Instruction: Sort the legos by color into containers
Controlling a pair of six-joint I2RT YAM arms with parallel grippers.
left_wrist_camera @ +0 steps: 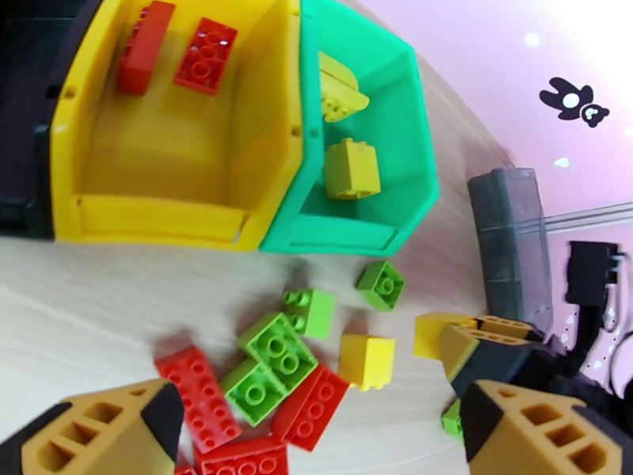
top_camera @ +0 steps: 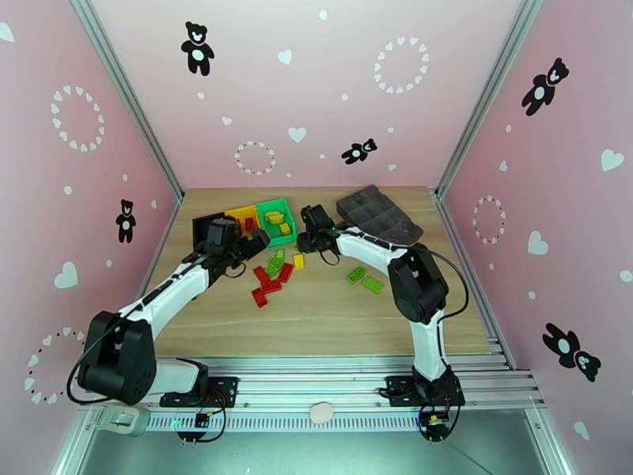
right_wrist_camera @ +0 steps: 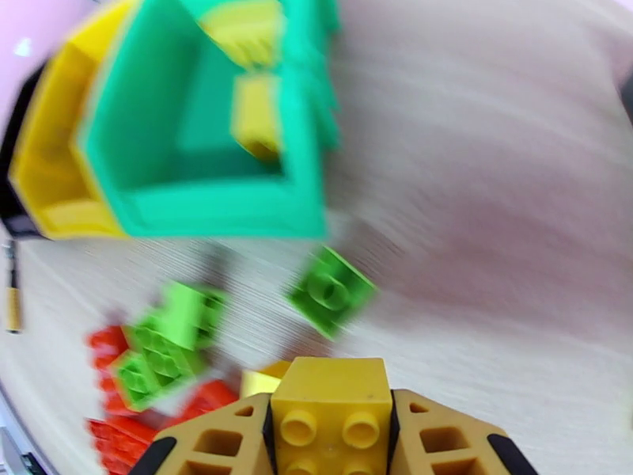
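Now the right gripper [right_wrist_camera: 332, 449] pinches a small yellow studded plastic brick [right_wrist_camera: 331, 389] short of the green plastic bin [right_wrist_camera: 214, 211]; the left gripper [left_wrist_camera: 320, 413] gapes empty. The pinch seems shallow, so swinging could shed it.

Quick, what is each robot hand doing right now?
Left gripper: open, holding nothing.
Right gripper: closed on a small yellow studded plastic brick.

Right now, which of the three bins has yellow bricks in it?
The green bin, at the row's right end: two yellow bricks lie inside. The yellow bin beside it holds two red bricks.
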